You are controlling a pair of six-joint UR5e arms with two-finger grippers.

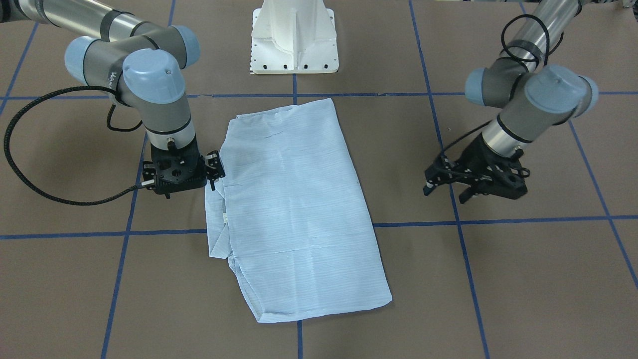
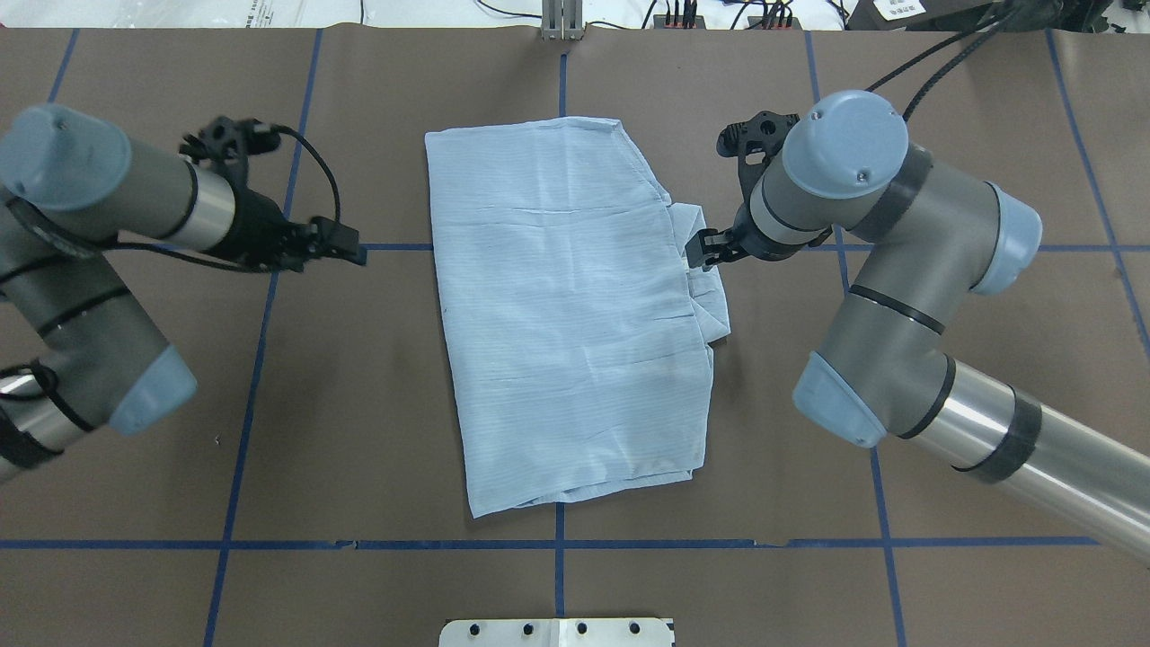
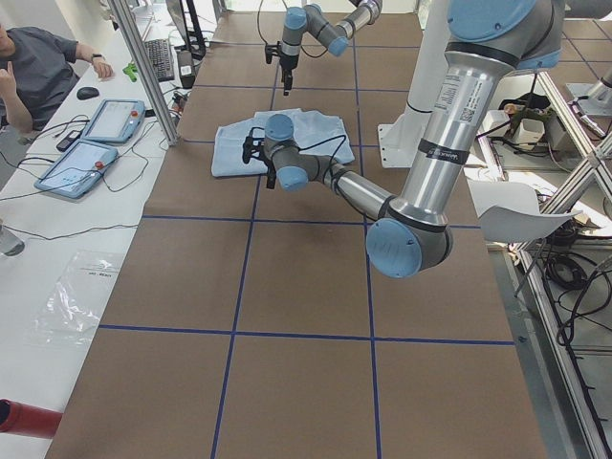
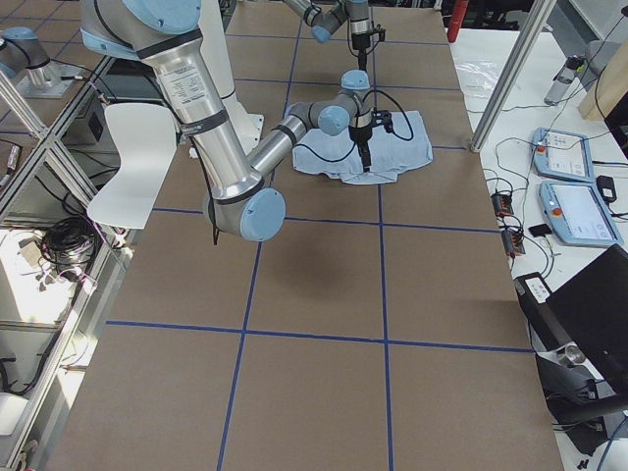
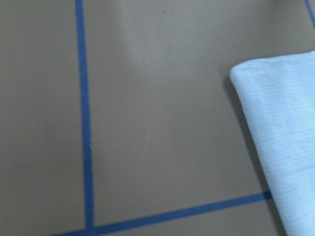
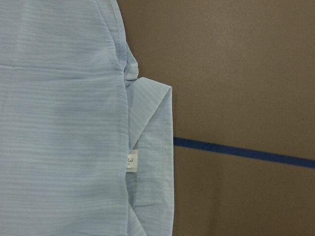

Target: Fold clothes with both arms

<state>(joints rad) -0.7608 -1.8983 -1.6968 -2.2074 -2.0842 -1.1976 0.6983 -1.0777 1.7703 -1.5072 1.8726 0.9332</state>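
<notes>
Overhead: folded blue shirt mid-table. At its 9 o'clock, left gripper, jaws apart, empty. At 3 o'clock, right gripper, jaw gap unclear.

Only a corner of the shirt shows in the left wrist view; the rest runs off the edge. The mark on its white tag is a sideways 3. The right gripper is too small and dark to tell its jaws apart.
</notes>
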